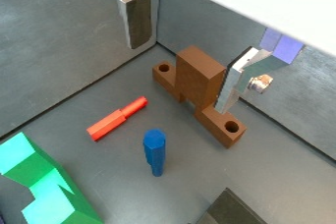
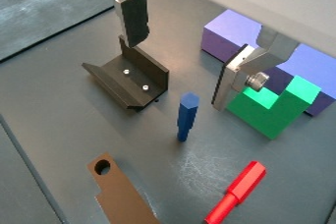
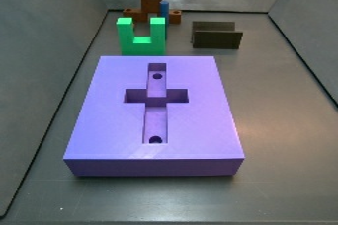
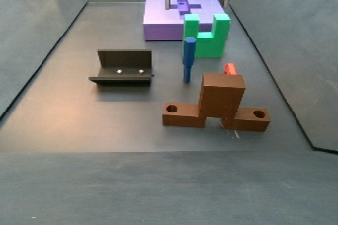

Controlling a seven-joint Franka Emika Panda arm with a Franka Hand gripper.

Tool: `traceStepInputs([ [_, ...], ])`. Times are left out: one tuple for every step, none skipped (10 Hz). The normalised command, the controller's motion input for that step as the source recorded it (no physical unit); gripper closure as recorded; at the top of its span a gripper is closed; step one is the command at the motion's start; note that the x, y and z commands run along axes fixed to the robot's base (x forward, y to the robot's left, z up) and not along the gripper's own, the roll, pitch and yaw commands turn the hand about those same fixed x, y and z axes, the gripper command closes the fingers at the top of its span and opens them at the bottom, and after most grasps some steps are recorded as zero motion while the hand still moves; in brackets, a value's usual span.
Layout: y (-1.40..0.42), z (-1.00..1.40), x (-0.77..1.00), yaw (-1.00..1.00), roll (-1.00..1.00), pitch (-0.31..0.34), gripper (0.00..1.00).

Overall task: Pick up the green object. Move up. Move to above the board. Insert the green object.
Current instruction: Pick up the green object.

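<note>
The gripper (image 2: 184, 46) is hanging wide open with nothing between its fingers (image 1: 134, 22), well above the floor. Beneath it and a little ahead, a blue peg (image 2: 188, 116) is standing upright. The green object (image 2: 278, 98) is sitting on the floor off to one finger's side, just beside the board (image 3: 156, 111). The fixture (image 2: 130, 77) is lying near the opposite finger, while a brown block (image 1: 199, 86) and red stick (image 1: 117, 118) are resting farther off.

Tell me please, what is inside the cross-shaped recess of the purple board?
The recess in the board looks empty apart from two small round holes. The green object stands on the floor behind the board. The gripper is open, holding nothing.
</note>
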Motion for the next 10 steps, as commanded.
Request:
traceStepInputs([
  [-0.06, 0.00, 0.00, 0.00, 0.02, 0.000, 0.00],
  [-0.58, -0.18, -0.08, 0.09, 0.14, -0.039, 0.00],
  [-0.91, -0.06, -0.07, 0.05, 0.25, -0.107, 0.00],
  [-0.95, -0.05, -0.15, 0.07, 0.20, -0.157, 0.00],
  [-0.97, -0.09, -0.07, 0.10, 0.13, -0.151, 0.00],
  [-0.95, -0.19, -0.07, 0.13, 0.11, -0.131, 0.00],
  [-0.72, -0.45, -0.10, 0.17, 0.05, -0.104, 0.00],
  [-0.48, -0.64, -0.07, 0.18, 0.01, 0.000, 0.00],
  [-0.42, -0.51, -0.05, 0.13, 0.00, 0.000, 0.00],
  [-0.32, -0.39, 0.00, 0.00, 0.00, 0.000, 0.00],
])
